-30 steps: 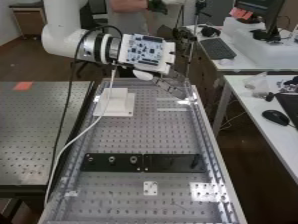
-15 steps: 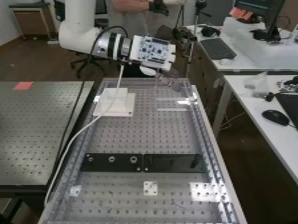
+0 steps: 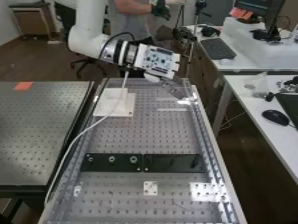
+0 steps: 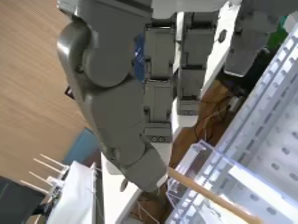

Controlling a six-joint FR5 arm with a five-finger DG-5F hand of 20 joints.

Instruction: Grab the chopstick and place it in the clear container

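In the high view, taking the black bars (image 3: 173, 163) as dial centre, you have the hand (image 3: 171, 89) between 12 and 1 o'clock, the white block (image 3: 122, 111) at 11. Wrist view: your thumb and fingers pinch the wooden chopstick (image 4: 207, 193), crossing your view of the clear container (image 4: 188, 161).

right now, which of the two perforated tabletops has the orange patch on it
The left-hand tabletop in the high view: the orange patch lies near its far end, while the right-hand tabletop bears the white block.
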